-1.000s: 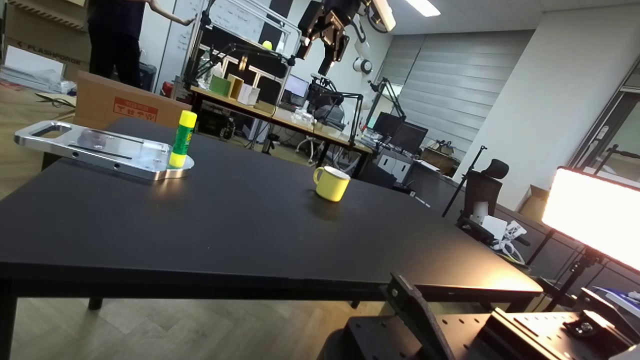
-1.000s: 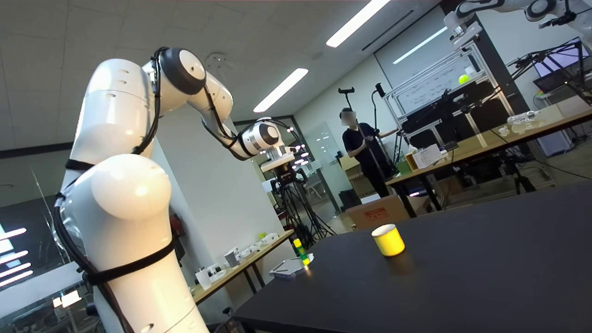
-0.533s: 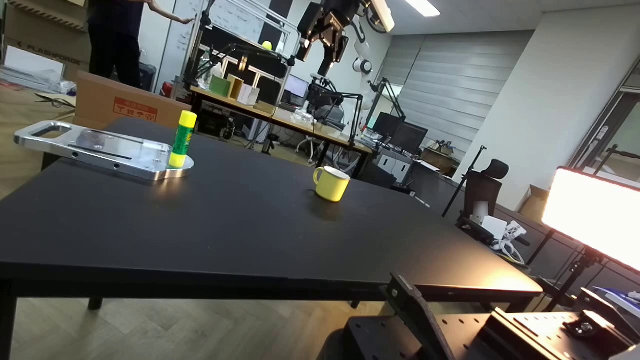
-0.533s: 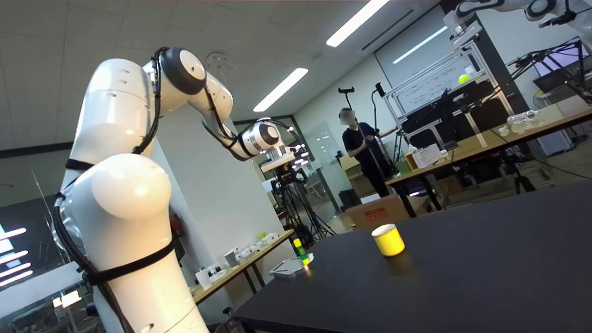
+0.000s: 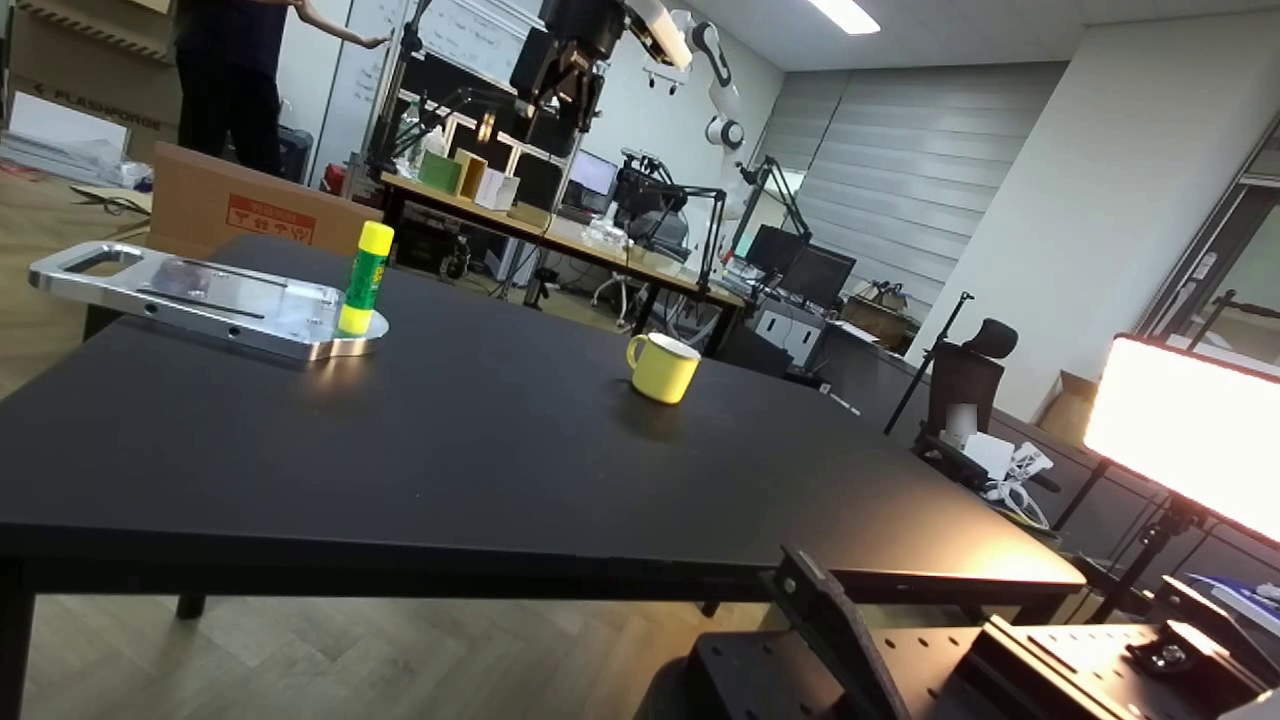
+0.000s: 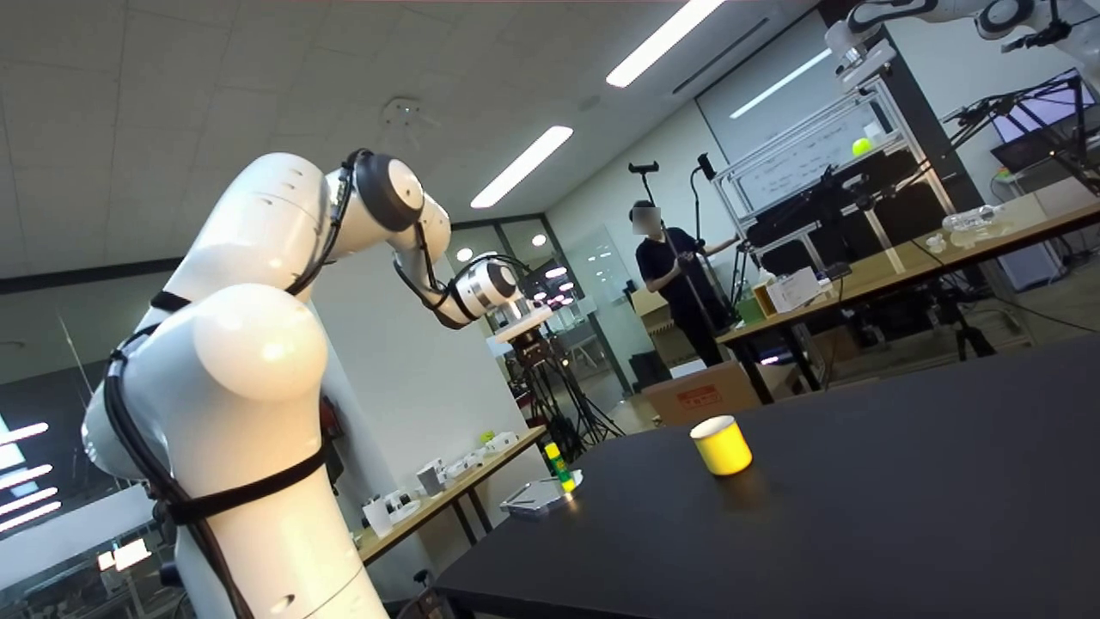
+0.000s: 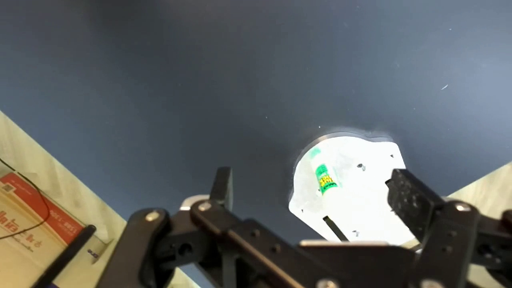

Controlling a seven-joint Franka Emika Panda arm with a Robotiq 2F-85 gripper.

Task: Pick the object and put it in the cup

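Far left in an exterior view: silver tray [image 5: 230, 295] on the black surface [image 5: 500, 470], handle end past the edge | yellow-and-green stick [image 5: 365, 278] upright on the tray's rounded end | claw [image 7: 313, 187] high above, released, jaws wide apart in wrist view | yellow cup [image 5: 664, 372] upright on the surface, well apart from the tray | far right: lit panel [image 5: 1190, 435]

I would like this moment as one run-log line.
gripper: open, holding nothing; glue stick: upright on silver metal plate; yellow mug: upright on black table; transfer: not yet done
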